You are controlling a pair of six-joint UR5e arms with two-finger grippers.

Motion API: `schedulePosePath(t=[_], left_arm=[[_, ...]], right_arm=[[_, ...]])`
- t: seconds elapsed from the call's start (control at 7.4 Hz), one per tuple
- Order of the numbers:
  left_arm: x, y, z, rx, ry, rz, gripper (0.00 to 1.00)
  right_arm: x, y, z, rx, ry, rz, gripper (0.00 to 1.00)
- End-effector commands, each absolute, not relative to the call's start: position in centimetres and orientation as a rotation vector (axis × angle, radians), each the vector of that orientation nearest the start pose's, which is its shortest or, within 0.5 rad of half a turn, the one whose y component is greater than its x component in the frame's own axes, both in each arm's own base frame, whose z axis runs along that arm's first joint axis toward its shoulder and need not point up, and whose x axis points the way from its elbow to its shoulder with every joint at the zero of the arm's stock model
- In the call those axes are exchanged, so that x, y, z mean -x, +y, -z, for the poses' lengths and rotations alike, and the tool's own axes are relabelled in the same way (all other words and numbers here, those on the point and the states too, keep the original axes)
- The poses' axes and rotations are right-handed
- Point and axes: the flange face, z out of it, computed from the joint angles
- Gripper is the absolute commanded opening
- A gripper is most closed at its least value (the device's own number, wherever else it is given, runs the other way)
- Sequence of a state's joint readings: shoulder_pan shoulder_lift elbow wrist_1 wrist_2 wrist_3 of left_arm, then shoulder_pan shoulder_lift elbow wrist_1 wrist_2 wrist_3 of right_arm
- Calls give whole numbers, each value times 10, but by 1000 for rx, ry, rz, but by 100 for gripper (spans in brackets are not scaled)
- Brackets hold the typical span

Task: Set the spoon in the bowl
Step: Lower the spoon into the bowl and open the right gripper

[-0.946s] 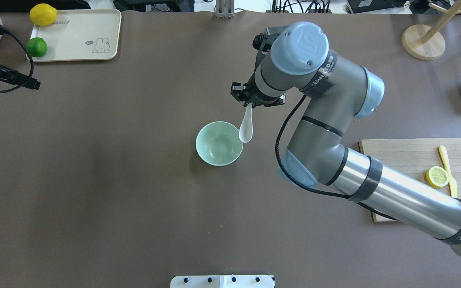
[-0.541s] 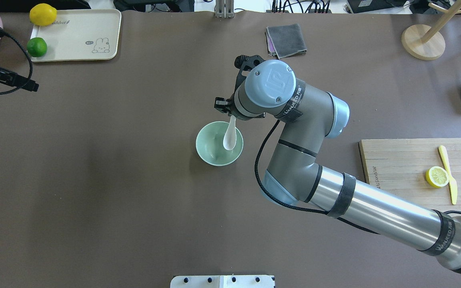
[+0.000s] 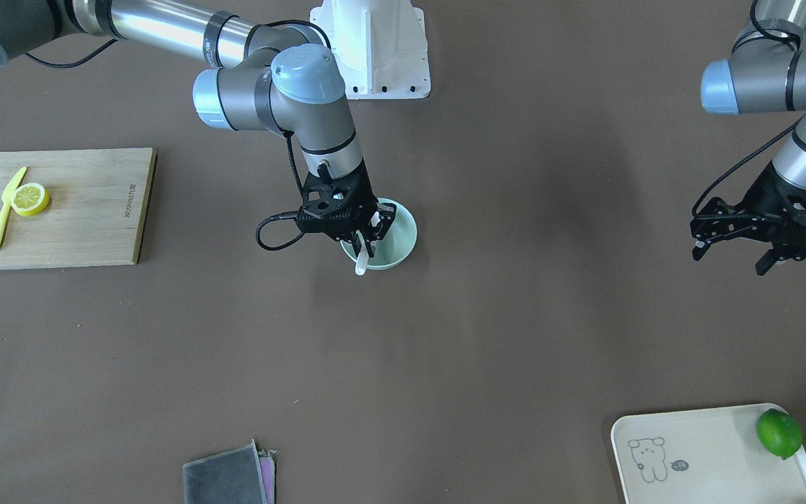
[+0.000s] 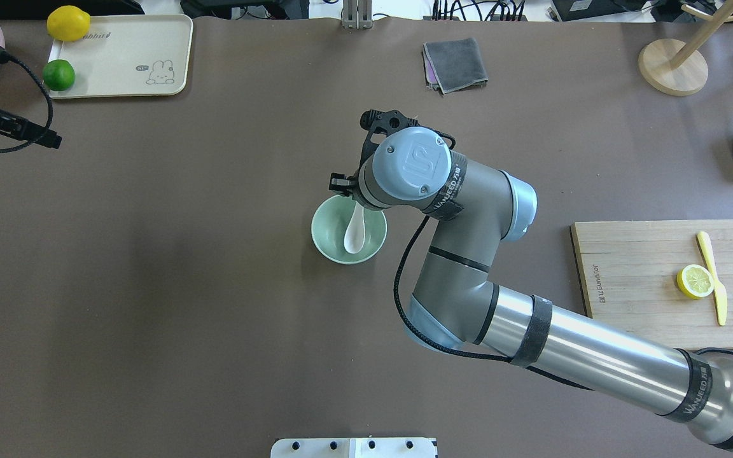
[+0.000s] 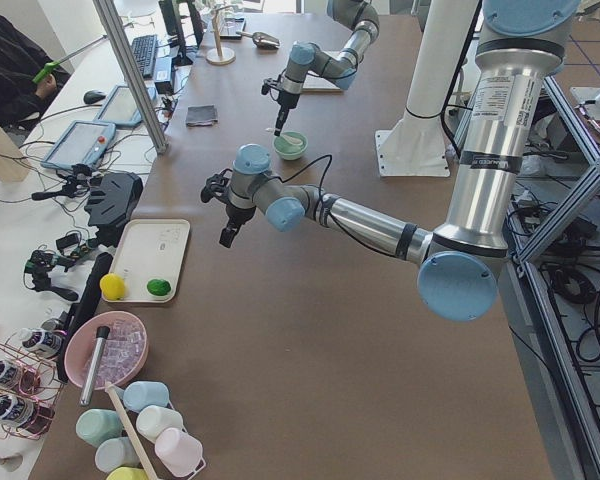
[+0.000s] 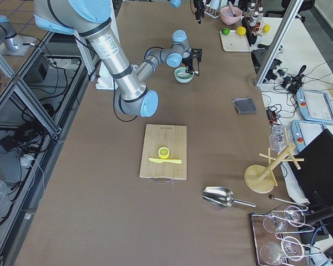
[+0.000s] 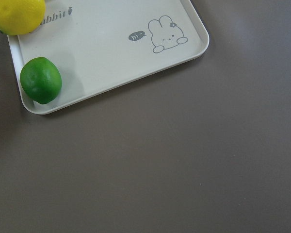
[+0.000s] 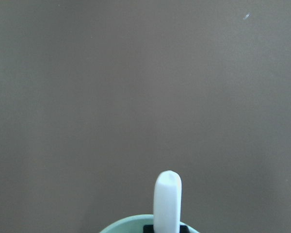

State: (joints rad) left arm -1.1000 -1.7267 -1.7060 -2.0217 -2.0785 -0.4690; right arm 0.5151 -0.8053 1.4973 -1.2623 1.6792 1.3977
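Note:
The pale mint-green bowl (image 4: 331, 240) stands mid-table; it also shows in the front view (image 3: 401, 241) and as a rim at the bottom of the right wrist view (image 8: 128, 225). My right gripper (image 4: 355, 202) (image 3: 364, 243) is over the bowl's far rim, shut on the handle of the white spoon (image 4: 354, 236). The scoop hangs down inside the bowl. The handle end sticks out past the rim (image 3: 359, 267) (image 8: 167, 196). My left gripper (image 3: 730, 257) is open and empty, far off near the cream tray.
A cream tray (image 4: 126, 48) (image 7: 111, 58) with a lime (image 4: 58, 74) and a lemon (image 4: 68, 23) lies far left. A grey cloth (image 4: 455, 63) lies beyond the bowl. A cutting board (image 4: 646, 280) at right holds a lemon slice (image 4: 695, 281) and yellow knife (image 4: 712, 273).
My right gripper has carried the spoon leftward from beside the bowl's right rim to over the bowl, and the scoop now sits lower inside it. The left arm has barely moved.

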Motion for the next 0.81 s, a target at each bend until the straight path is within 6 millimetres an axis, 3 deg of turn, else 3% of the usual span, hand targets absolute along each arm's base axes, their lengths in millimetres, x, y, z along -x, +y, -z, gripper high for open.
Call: schedulePosePath(t=[0.0, 0.14, 0.27, 0.41, 0.68], left_arm=[[-186, -551, -467, -428, 761, -191, 98], [-186, -551, -467, -426, 760, -191, 98], [-186, -550, -466, -427, 761, -191, 98], [-184, -550, -465, -432, 754, -187, 98], [-171, -553, -466, -442, 741, -172, 98]], right_arm=[[581, -465, -183, -238, -988, -266, 75], [580, -466, -177, -227, -998, -293, 100], [579, -467, -173, -226, -1007, -301, 100], [564, -475, -161, -233, -1019, -311, 100], [502, -473, -144, -220, -959, -211, 100]])
